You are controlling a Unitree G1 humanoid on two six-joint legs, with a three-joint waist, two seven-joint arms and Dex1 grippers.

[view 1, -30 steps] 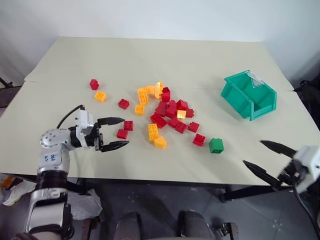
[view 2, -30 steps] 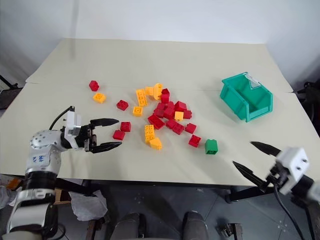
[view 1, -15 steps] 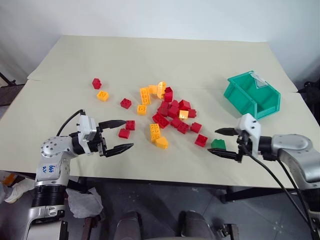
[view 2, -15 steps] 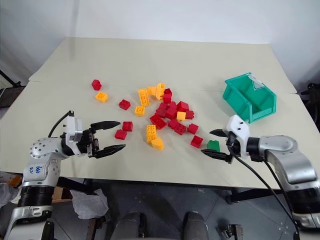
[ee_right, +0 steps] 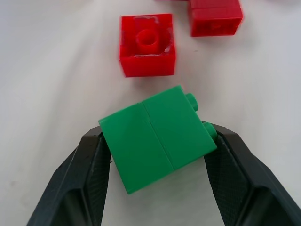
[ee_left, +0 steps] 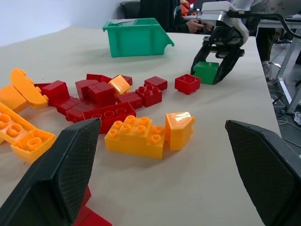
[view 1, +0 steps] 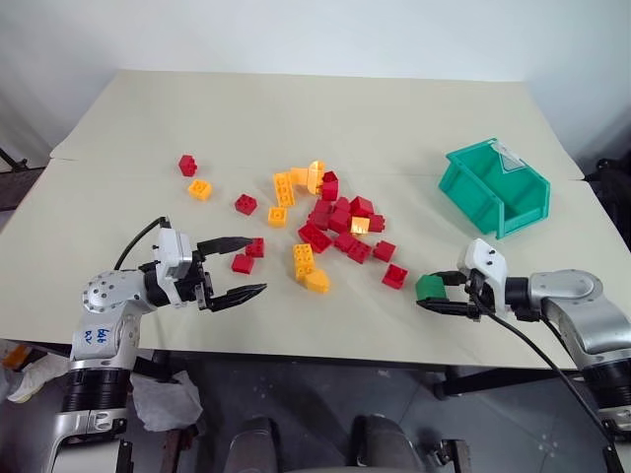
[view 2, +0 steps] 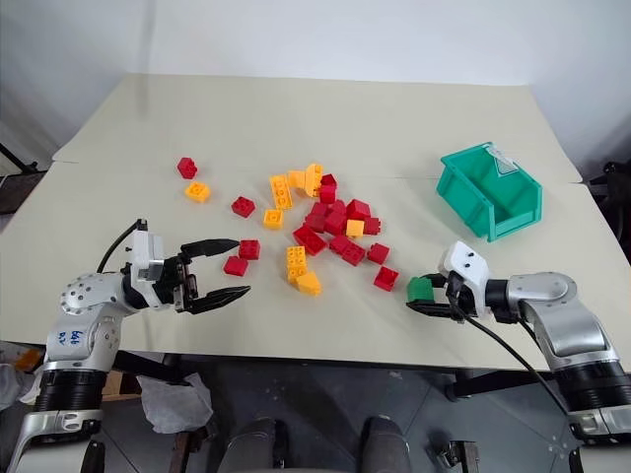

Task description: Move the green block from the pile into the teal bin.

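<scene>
Head views: right gripper (view 1: 441,293) clamped on green block (view 1: 429,287), near the counter's (view 1: 296,108) front edge, beside the pile (view 1: 320,222). Bare counter between it and teal bin (view 1: 496,185).
Left wrist view: left gripper (ee_left: 162,174) spread wide, holding nothing.
Right wrist view: block tilted between both fingers (ee_right: 89,169); a red brick (ee_right: 147,44) just beyond.

beige table (view 1: 296,118), white wall (view 1: 296,30) (plain)

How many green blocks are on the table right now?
1: the green block sits between the right hand's fingers, near the table's front edge. None hidden, seemingly.
</scene>
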